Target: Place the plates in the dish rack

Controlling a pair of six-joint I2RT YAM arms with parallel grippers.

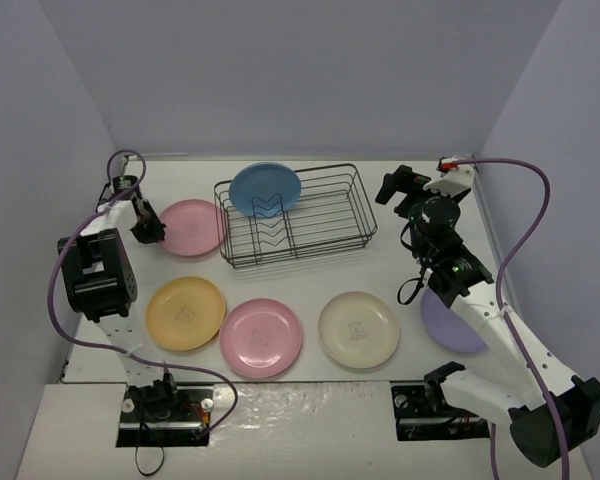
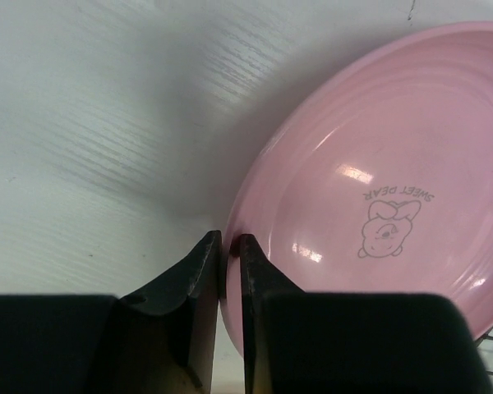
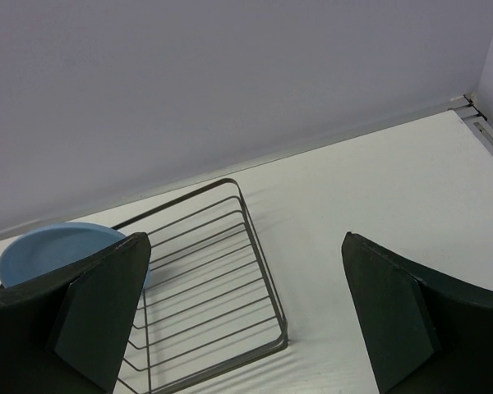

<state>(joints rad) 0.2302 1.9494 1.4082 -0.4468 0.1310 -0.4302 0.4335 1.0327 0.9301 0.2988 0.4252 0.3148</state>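
The black wire dish rack (image 1: 325, 215) stands at the back middle with the blue plate (image 1: 265, 188) upright in its left end. A pink plate (image 1: 192, 227) lies left of the rack. My left gripper (image 1: 150, 232) is shut on its left rim; the left wrist view shows the fingers (image 2: 230, 242) pinching the pink plate (image 2: 378, 180). The yellow-orange plate (image 1: 185, 312), second pink plate (image 1: 261, 337) and cream plate (image 1: 359, 329) lie flat in front. The purple plate (image 1: 450, 322) is partly hidden under my right arm. My right gripper (image 1: 395, 190) is open and empty, right of the rack (image 3: 214, 287).
Grey walls enclose the table at the back and both sides. The right end of the rack holds nothing. The blue plate (image 3: 53, 250) shows behind the right gripper's left finger. Cables hang from both arms.
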